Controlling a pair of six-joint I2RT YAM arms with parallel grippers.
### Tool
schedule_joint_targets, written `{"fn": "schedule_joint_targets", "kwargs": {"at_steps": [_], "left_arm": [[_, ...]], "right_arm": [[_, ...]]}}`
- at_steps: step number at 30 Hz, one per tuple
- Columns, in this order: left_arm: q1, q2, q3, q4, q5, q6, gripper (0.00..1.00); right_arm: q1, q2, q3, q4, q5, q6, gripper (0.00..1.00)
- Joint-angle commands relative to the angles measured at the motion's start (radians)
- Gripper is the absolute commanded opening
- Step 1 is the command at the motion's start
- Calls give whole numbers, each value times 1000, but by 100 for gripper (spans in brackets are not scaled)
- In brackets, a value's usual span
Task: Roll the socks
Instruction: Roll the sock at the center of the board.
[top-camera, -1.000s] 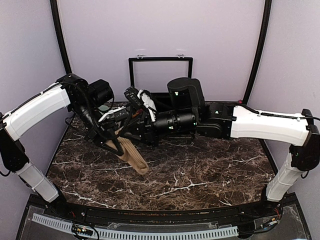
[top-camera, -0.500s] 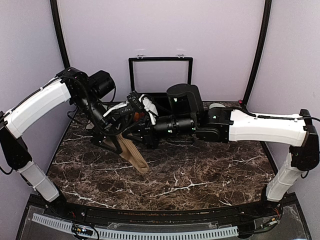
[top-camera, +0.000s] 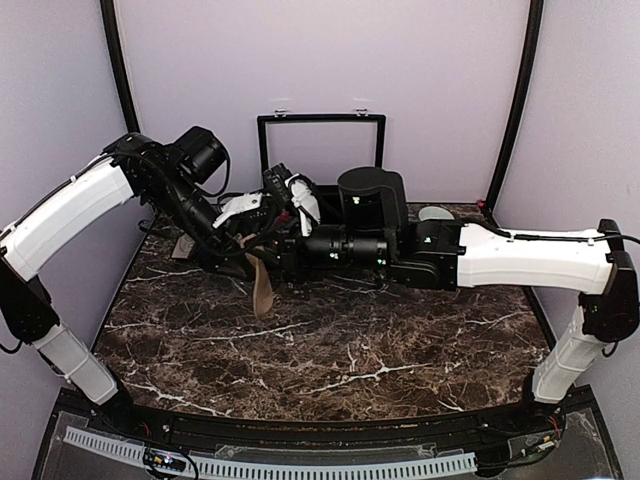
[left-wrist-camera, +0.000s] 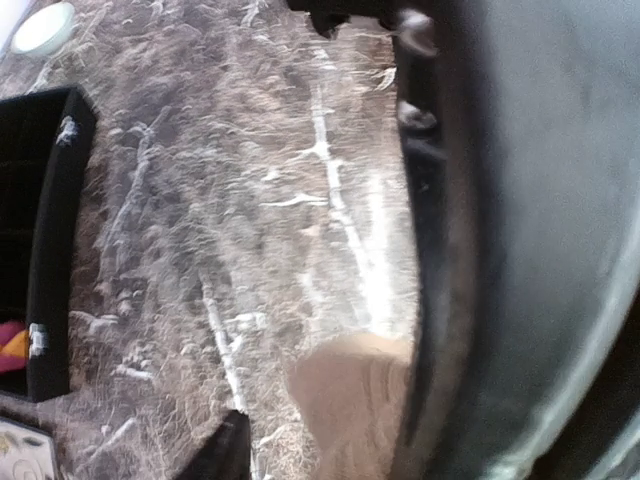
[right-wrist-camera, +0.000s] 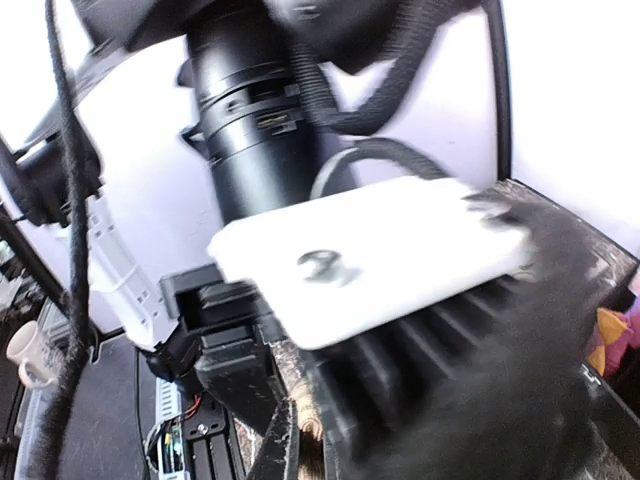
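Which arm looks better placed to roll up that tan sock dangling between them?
Left, probably. The right gripper is shut on the tan sock, holding it up by its top; the left gripper sits right beside it and could take the hanging end.

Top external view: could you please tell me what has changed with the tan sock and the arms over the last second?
The tan sock was moved toward the back; its tail, earlier trailing diagonally over the table, now hangs nearly straight. The left arm swung back. Unchanged: the right arm hardly moved, and the sock stays held up where the two arms meet.
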Motion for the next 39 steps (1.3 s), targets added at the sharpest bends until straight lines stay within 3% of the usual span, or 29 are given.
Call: {"fn": "schedule_joint_targets", "kwargs": {"at_steps": [1,4,8,11,18,27,39], "left_arm": [[-4,-128,-60,178,-186,12,43],[-21,-165,-83,234,-243,33,42],[-71,-201,-127,293,-331,53,51],[-125,-228,-172,326,-425,85,51],[-172,-277,-294,461,-706,176,36],[-177,-318,-395,555,-833,231,21],[-192,-393,-551,765,-964,380,48]], "right_arm": [[13,10,-1,84,62,80,0],[15,27,4,102,104,129,0],[14,49,3,135,152,221,0],[13,69,6,144,178,295,0],[3,105,-10,229,150,483,0],[-4,133,-20,305,107,597,0],[-20,147,-74,395,73,750,0]]}}
